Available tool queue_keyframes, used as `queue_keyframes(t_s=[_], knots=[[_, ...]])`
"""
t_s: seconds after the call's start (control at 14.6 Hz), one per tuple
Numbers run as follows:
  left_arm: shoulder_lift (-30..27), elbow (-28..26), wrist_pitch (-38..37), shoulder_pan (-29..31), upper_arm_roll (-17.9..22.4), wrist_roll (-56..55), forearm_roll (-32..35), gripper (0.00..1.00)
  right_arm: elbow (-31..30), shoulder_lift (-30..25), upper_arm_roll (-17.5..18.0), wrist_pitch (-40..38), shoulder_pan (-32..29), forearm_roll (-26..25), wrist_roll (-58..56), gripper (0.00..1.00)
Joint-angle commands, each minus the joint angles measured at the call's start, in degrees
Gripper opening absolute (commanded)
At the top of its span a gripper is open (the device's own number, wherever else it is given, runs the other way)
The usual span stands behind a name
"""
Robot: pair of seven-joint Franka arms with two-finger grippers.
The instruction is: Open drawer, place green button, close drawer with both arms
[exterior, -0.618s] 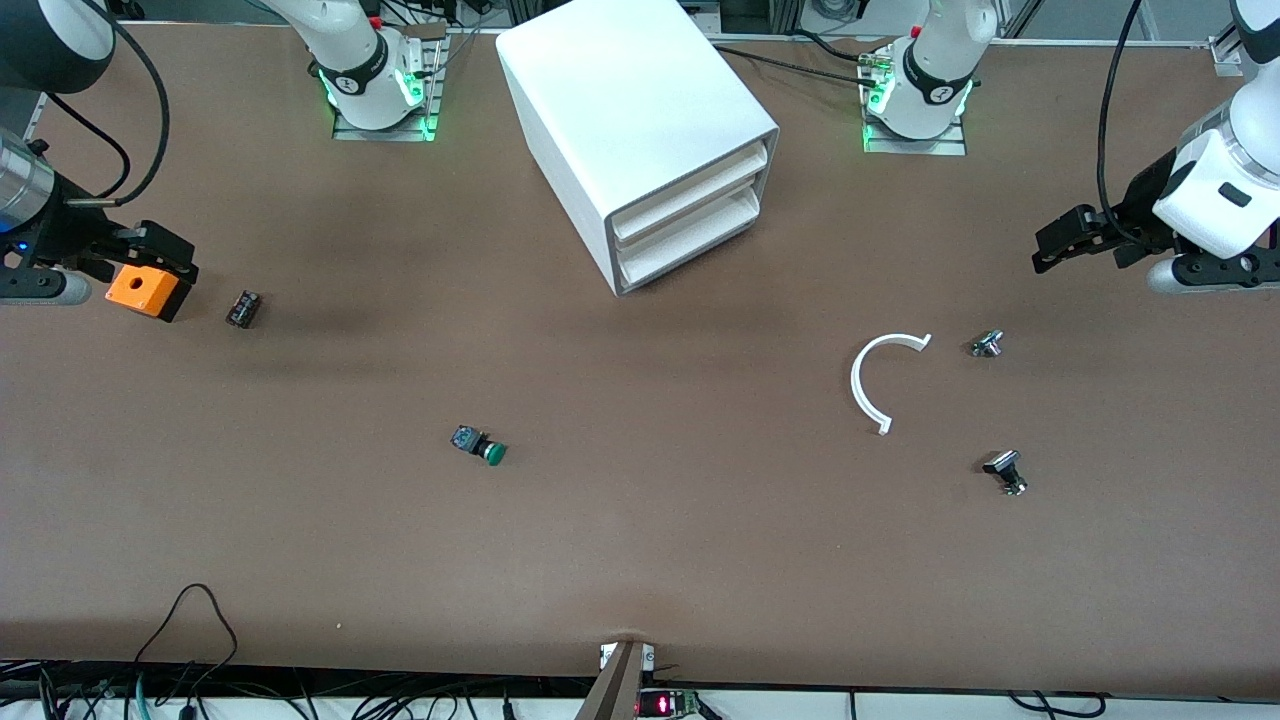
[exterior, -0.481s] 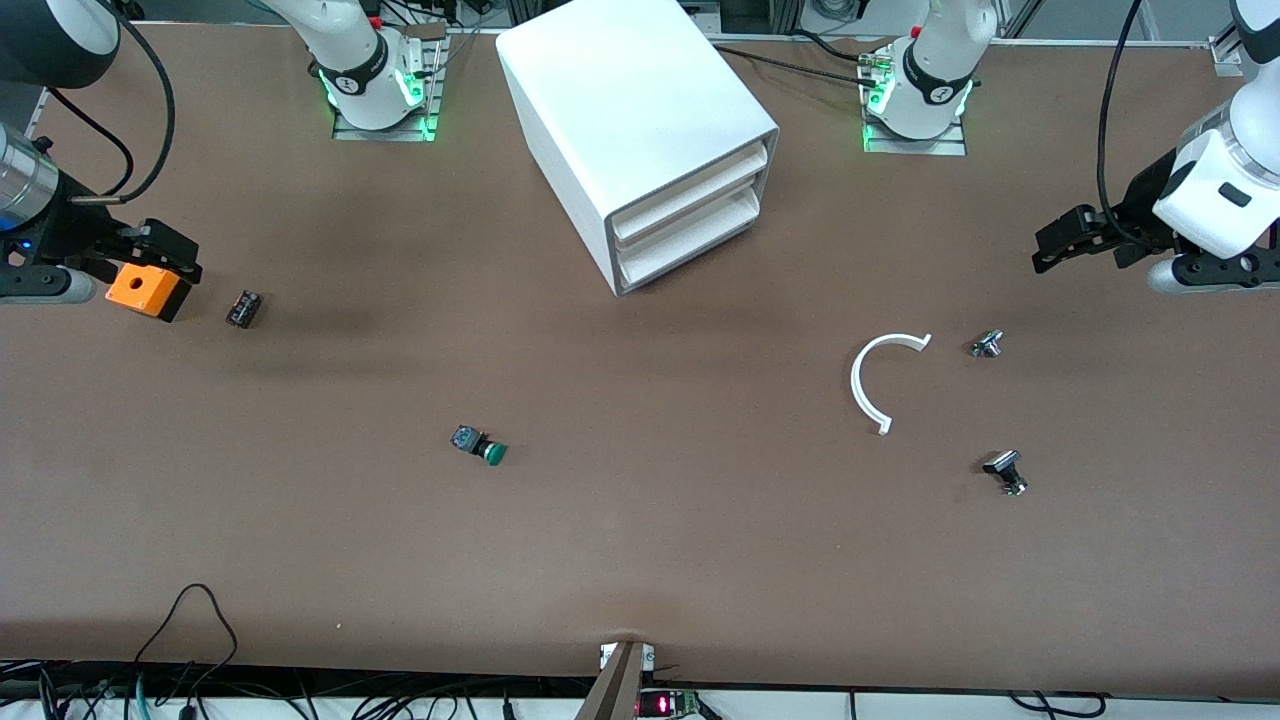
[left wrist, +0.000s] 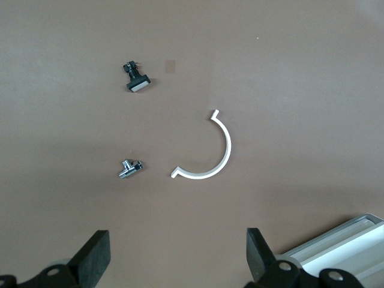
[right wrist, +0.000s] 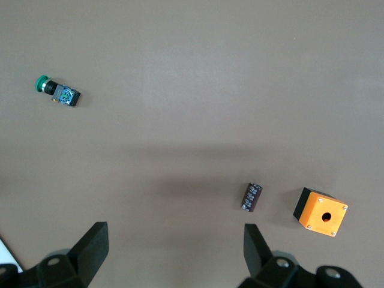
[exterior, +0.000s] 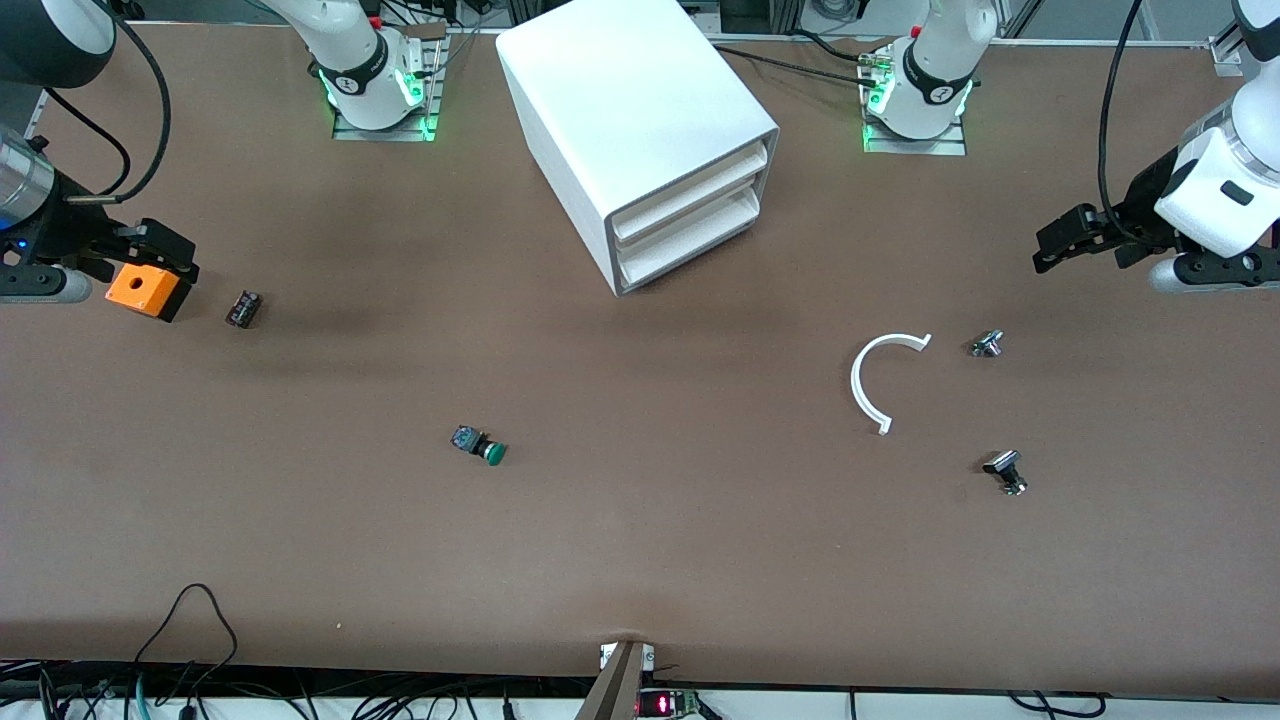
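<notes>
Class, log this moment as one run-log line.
drawer: shut | button: on table | left gripper: open, waiting | right gripper: open, empty

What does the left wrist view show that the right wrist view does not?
Only the left wrist view shows the white arc, two small metal parts and a corner of the cabinet with its drawers. Only the right wrist view shows the button, the orange box and a small dark cylinder beside it. Both show the brown table and that arm's own open jaws: left gripper, right gripper, each empty.
</notes>
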Motion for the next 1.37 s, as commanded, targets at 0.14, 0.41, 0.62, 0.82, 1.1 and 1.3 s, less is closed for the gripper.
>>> queue_keyframes(t_s=[0.14, 0.41, 0.62, 0.82, 1.1, 1.3], knots=[[1.2, 2.3, -1.3, -0.2, -0.5, 0.9, 1.6, 1.00, 0.7, 0.0, 0.1, -1.0, -0.2, 0.4, 0.1, 1.00], [2.3, 2.5, -2.0, -0.6, -0.6, 1.0, 1.7, 1.00, 0.7, 1.8, 0.0, -0.2, -0.4, 0.6, 0.1, 1.00], [6.8, 2.1, -7.1, -1.4, -1.7, 0.4, 1.7, 1.00, 0.7, 3.1, 0.1, 1.4, -0.1, 1.0, 0.3, 1.00], [11.3, 1.1, -7.7, 0.7, -1.5, 6.1, -3.0, 1.00, 1.1, 6.7, 0.4, 2.8, 0.2, 1.2, 0.3, 1.00], [19.9, -5.6, -1.3, 0.1, -2.0, 7.1, -11.9, 1.00, 1.8, 9.0, 0.4, 4.5, 1.4, 1.3, -0.6, 1.00], [26.9, -10.6, 2.4, -1.6, -3.2, 7.2, -25.6, 1.00, 2.1, 11.1, 0.5, 6.5, 3.8, 1.3, -0.1, 1.00]])
